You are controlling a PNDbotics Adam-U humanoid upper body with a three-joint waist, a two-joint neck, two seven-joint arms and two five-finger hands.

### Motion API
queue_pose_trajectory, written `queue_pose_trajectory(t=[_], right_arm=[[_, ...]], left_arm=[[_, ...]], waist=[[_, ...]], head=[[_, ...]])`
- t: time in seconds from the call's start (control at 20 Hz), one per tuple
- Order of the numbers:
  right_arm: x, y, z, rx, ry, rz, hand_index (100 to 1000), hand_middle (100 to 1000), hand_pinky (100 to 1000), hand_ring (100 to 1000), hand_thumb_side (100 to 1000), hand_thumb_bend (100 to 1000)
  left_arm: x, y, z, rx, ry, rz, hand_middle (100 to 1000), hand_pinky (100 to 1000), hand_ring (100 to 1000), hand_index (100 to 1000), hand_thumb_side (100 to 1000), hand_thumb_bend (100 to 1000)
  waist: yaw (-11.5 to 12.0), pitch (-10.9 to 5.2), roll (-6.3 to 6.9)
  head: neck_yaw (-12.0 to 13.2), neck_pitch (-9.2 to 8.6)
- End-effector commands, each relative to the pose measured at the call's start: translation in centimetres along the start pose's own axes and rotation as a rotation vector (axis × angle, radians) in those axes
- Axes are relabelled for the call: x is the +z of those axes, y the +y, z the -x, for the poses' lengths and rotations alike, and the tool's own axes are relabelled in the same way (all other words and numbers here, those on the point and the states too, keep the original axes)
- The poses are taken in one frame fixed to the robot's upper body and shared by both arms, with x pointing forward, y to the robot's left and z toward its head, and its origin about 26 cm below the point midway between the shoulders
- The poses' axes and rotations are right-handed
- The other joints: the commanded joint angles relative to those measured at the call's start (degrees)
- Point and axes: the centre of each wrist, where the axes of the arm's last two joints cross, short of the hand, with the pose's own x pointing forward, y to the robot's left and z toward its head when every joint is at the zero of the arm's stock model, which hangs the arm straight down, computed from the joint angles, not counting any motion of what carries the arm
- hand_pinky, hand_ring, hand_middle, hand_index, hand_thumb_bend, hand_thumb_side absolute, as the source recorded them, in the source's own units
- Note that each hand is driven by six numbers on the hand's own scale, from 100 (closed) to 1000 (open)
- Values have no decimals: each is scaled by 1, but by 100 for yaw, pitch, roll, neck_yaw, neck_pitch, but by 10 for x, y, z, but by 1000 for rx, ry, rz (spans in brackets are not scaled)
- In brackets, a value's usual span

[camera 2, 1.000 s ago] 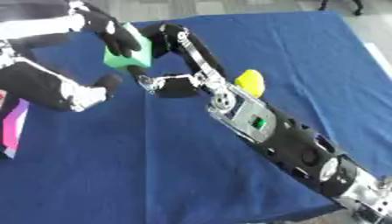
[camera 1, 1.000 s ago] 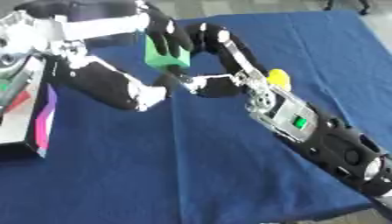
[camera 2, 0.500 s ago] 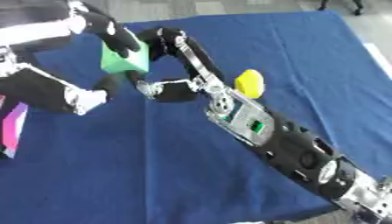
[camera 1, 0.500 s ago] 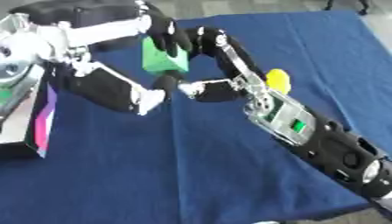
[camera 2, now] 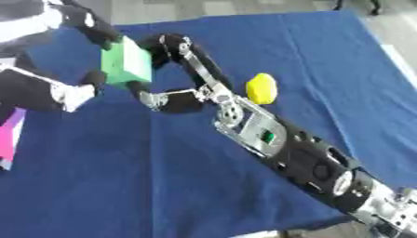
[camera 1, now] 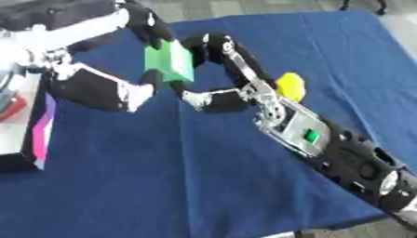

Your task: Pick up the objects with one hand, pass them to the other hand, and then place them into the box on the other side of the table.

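Handing over mid-air, far left above the table — green block sits between both hands: left hand curled over its top and left side, right hand fingers hooked on the right edge. Block looks rigid and light, probably smooth-faced — best taken across opposite flat faces. Yellow object waits beside the right arm; box at left edge.

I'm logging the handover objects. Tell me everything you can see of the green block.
The green block is a plain, matte, box-shaped solid with a lighter front face and darker side. It is held above the blue tablecloth, tilted. The left hand curls over its top and far side; the right hand touches its right edge. No markings show.
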Motion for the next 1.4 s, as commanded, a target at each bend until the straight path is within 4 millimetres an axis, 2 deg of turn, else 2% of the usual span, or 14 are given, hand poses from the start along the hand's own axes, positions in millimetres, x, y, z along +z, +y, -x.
queue_pose_trajectory(t=[0.05,0.3,0.6,1.4], right_arm=[[-3,-3,-2,16,-27,-2,581,517,611,601,100,250],[-3,-2,-3,17,-37,-3,581,517,611,600,100,249],[-2,-2,-3,20,-41,-9,580,517,611,600,100,249],[-2,-1,-3,38,-63,-26,576,521,607,597,100,248]], left_arm=[[1,7,15,-10,52,-23,704,1000,814,869,205,100],[-4,3,32,2,76,11,706,1000,825,883,205,100],[-6,1,43,4,79,44,707,1000,832,895,210,100],[-8,0,50,40,31,127,703,1000,839,913,224,100]], waist=[[-7,-99,66],[-14,-86,53],[-13,-68,38],[-19,-37,26]], head=[[9,32],[20,32],[19,32],[-46,32]])
